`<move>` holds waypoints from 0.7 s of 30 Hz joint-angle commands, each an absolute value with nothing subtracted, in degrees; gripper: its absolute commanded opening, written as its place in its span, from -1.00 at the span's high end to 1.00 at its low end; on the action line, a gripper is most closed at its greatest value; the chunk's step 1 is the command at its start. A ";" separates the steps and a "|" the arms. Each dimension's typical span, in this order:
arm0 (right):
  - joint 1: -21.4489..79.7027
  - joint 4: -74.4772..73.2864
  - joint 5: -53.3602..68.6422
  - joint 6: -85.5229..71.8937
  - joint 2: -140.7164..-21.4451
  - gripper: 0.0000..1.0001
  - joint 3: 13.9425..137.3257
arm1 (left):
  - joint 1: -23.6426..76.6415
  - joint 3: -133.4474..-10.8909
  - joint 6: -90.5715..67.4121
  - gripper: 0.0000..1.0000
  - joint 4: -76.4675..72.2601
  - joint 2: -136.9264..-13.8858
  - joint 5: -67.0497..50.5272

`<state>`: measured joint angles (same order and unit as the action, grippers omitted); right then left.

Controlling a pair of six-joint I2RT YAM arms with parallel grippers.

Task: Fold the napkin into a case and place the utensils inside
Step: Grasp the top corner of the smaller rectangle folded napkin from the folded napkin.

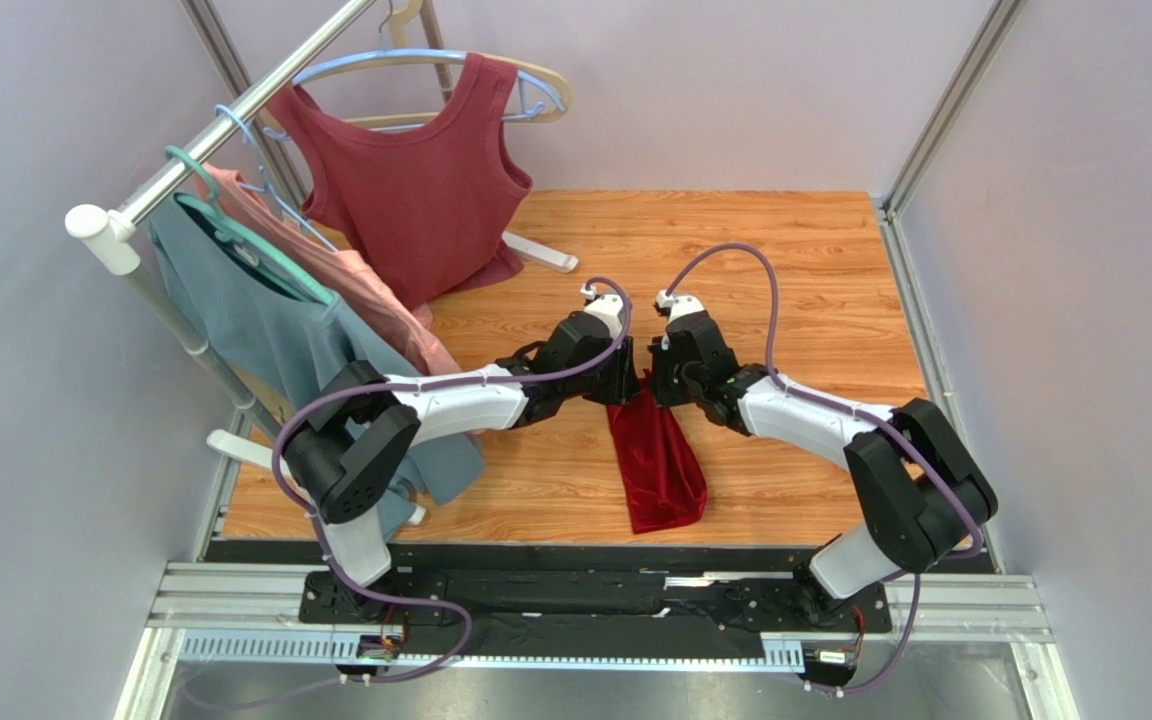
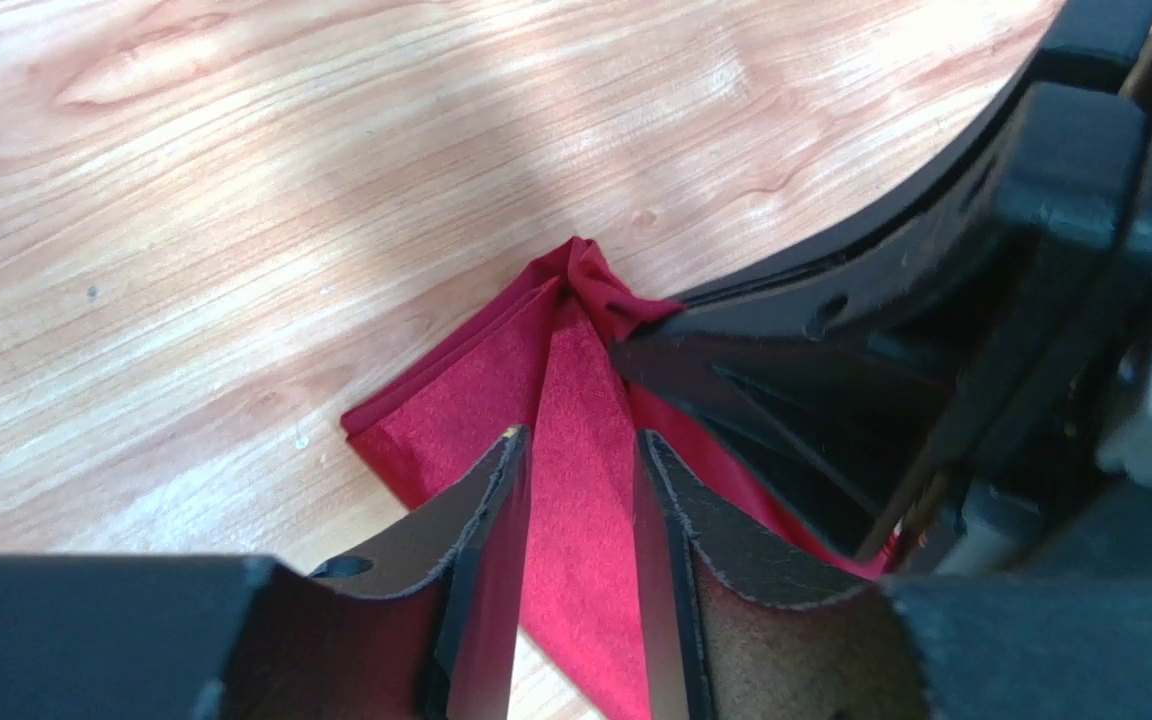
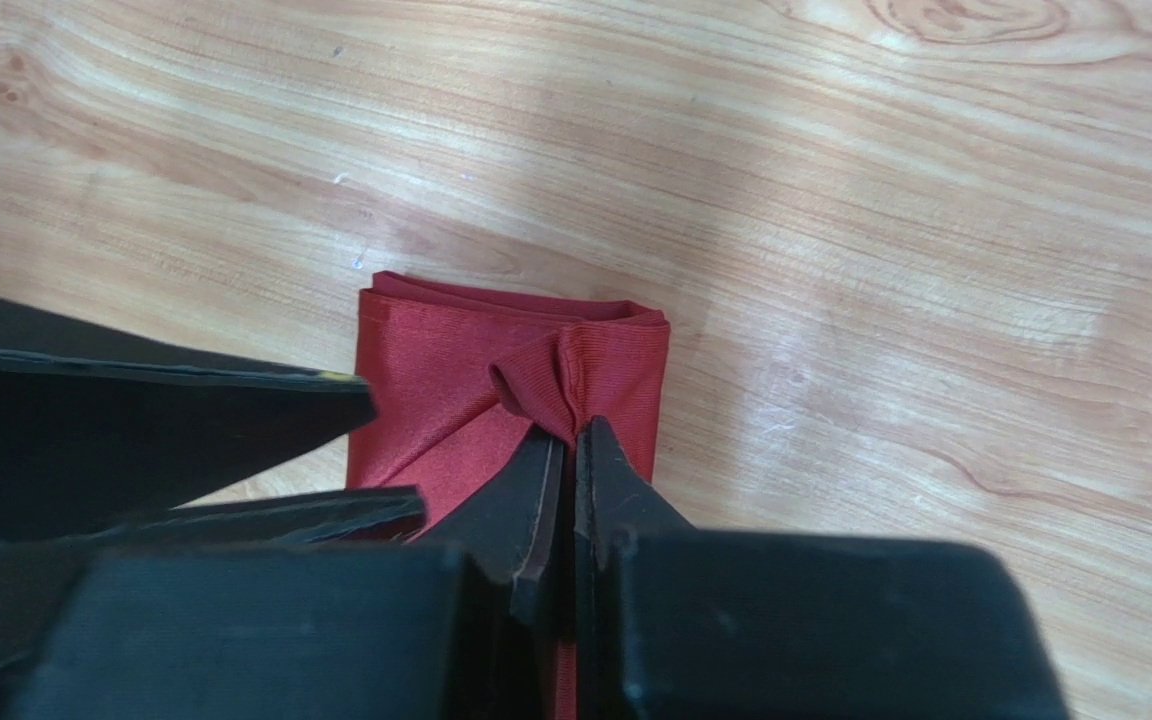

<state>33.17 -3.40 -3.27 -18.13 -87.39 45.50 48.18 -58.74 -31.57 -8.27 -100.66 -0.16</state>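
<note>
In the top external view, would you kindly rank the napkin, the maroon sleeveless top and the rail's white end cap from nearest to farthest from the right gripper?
1. The napkin: pinched in the right gripper, lying toward the near edge.
2. The maroon sleeveless top: hanging at the far left.
3. The rail's white end cap: farthest, beyond the table's left edge.

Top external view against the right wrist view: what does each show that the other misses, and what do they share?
Only the top external view shows the near end of the napkin, and the rail with the maroon top hanging from it. Only the right wrist view shows the right gripper shut on a bunched pinch of cloth at the napkin's far end, and that end's stacked layers. Both show the napkin on the wooden table with the left gripper close by; neither shows utensils.
</note>
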 commanded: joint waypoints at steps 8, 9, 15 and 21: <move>32.70 -1.67 -0.88 -18.63 -87.54 1.00 46.58 | 49.48 -60.38 -29.62 0.26 -5.80 -103.27 -1.32; 32.70 -1.67 -0.88 -18.81 -87.45 1.00 46.58 | 49.66 -60.29 -29.79 0.24 -5.71 -103.27 -1.32; 32.70 -1.93 -0.79 -19.07 -86.84 1.00 46.14 | 49.92 -61.08 -30.41 0.19 -2.90 -104.68 -0.09; 32.61 -1.76 0.95 -19.16 -86.75 1.00 45.53 | 50.62 -61.17 -30.06 0.15 -2.02 -105.29 4.65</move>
